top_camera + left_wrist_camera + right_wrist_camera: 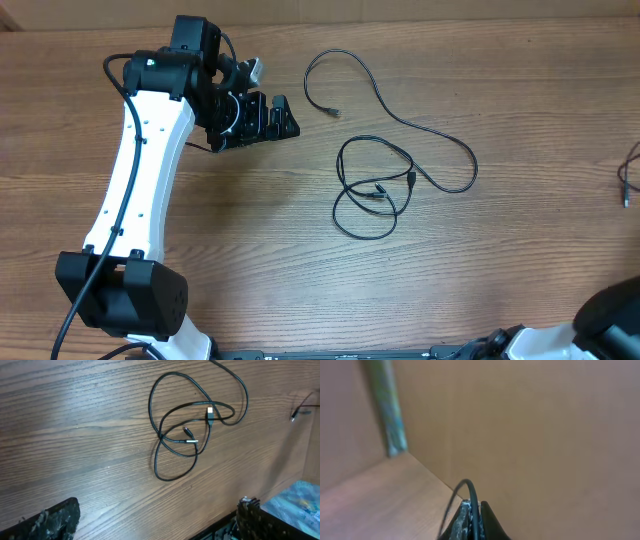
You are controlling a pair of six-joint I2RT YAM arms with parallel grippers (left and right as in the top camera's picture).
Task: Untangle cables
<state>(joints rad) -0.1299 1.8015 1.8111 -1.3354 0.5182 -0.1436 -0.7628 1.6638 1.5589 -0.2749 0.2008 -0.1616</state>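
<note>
Three thin black cables [372,190], two robot arms [140,170] — and one wooden table [500,290].

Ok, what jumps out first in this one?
The looped black cables lie tangled mid-table, with one long strand arcing toward the far side. The open left hand sits to their left, clear of them. In the right wrist view, the right hand pinches a thin black cord.

Bare wooden table [200,230] lies open between the left gripper [275,118] and the looped cables [375,187], and along the near edge. A long cable [440,133] curls around the loops' far and right sides. The white left arm [135,180] fills the left. The right gripper [470,522], pinched on a black cord [470,491], faces a brown wall [545,435] close ahead.
</note>
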